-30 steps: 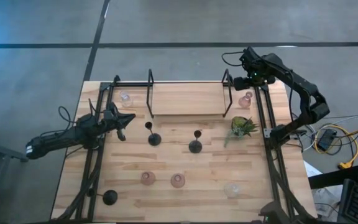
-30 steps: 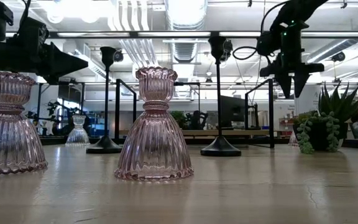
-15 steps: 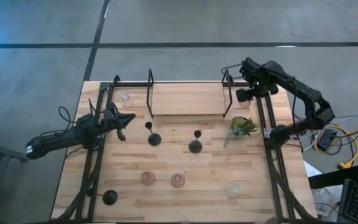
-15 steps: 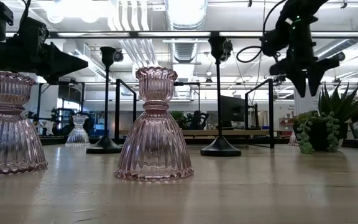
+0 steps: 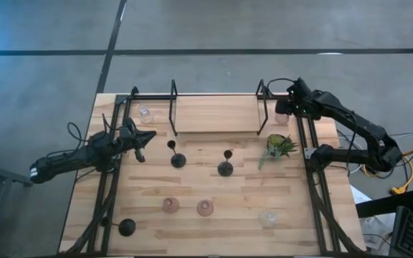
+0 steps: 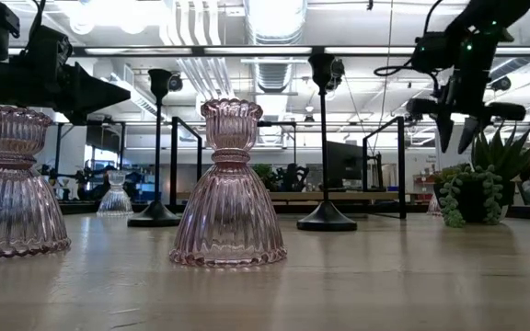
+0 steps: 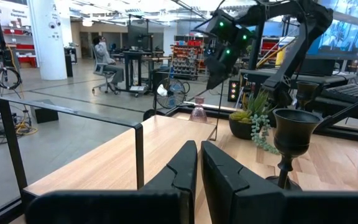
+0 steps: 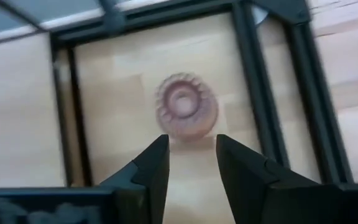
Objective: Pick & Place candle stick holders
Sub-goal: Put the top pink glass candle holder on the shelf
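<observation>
Eight holders stand spread across the surface point(image 5: 214, 183); near its front edge are two pink ones point(image 5: 171, 205). At the far right corner, the right gripper point(image 8: 190, 163), jaws spread, hangs above a pink holder point(image 8: 185, 114). Judged step: approach; next, descend and close. Left gripper point(image 7: 197, 165), jaws pressed together, waits at the left edge. No legible writing.

Bright overhead glare; right wrist view perhaps blurred.

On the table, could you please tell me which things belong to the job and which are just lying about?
For the job:
black holders
pink holders
clear holders
right tool, open above a pink one

Just lying about:
plant
black frames
left tool, waiting, shut
</observation>
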{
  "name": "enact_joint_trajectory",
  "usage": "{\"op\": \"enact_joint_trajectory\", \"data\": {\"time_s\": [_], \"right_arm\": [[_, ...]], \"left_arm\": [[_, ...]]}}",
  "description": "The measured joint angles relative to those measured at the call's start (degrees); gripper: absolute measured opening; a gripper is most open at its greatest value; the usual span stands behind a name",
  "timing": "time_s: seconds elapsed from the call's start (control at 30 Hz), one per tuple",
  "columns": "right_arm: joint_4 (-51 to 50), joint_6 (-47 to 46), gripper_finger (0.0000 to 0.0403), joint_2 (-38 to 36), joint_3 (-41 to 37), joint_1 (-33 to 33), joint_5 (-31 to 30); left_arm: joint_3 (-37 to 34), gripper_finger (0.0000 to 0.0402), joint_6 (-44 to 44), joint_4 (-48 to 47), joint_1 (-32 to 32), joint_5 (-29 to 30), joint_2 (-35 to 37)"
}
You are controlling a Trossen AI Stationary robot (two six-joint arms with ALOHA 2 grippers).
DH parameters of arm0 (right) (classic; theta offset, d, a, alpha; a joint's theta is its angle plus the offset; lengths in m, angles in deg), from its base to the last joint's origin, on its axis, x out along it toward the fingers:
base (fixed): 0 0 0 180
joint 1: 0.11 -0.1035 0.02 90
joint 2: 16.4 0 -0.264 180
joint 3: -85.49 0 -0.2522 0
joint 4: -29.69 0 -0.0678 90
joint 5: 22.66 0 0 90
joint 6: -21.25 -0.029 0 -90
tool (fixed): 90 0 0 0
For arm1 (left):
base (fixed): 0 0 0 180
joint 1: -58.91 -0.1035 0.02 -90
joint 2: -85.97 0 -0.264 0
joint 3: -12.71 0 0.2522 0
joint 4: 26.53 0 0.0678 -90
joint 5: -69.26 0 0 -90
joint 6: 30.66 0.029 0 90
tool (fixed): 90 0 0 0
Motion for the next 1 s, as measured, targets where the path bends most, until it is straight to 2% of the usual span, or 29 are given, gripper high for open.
{"op": "enact_joint_trajectory", "data": {"time_s": [0.33, 0.77, 1.0], "right_arm": [[3.8, -2.6, 0.0108, 3.0, -3.6, 0.0, -8.6], [10.0, -2.4, 0.0118, 8.4, -5.9, 0.2, -9.4], [13.2, -3.1, 0.0111, 9.3, -8.5, 0.2, -10.3]], "left_arm": [[0.0, 0.0026, 0.0, 0.0, 0.0, 0.0, 0.0], [0.0, 0.0026, 0.0, 0.0, 0.0, 0.0, 0.0], [0.0, 0.0026, 0.0, 0.0, 0.0, 0.0, 0.0]]}}
